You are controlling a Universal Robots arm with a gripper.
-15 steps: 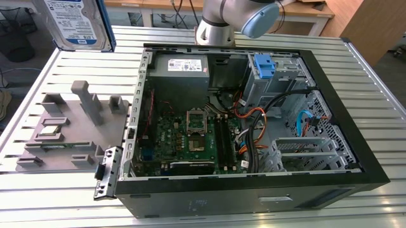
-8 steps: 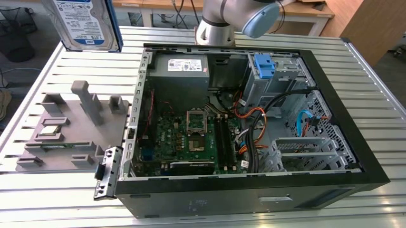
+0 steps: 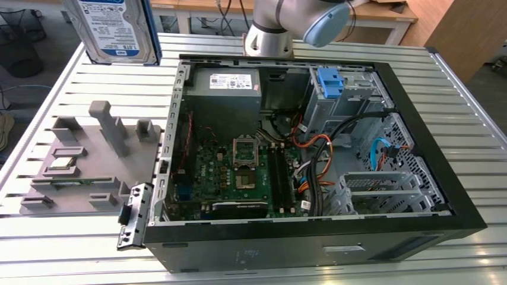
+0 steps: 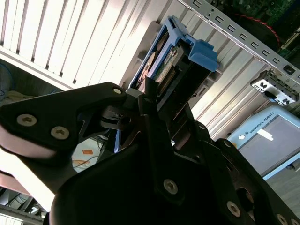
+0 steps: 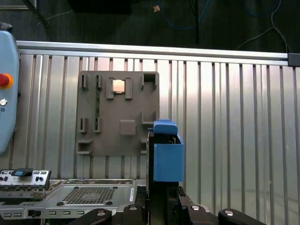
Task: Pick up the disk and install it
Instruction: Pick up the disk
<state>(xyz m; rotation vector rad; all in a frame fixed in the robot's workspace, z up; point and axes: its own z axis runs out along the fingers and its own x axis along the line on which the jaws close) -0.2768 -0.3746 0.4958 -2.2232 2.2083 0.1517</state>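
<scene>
The disk [image 3: 111, 28], a silver drive with a white label and a blue band in a blue carrier bracket, hangs upright above the table's far corner at the exterior view's left. In the second wrist view I see the disk [image 4: 165, 63] edge-on, with my gripper [image 4: 164, 101] shut on its near end, black fingers on either side. The first wrist view shows the blue carrier [image 5: 168, 157] rising out of the gripper [image 5: 161, 206], high above the slatted table.
The open computer case [image 3: 467, 196] lies on the slatted table [image 3: 79, 249], with a blue caddy [image 3: 329, 83] in its drive bay and a grey power supply [image 3: 225, 83]. A grey fixture plate [image 3: 87, 160] holds small parts beside it. A teach pendant [image 4: 267, 140] lies nearby.
</scene>
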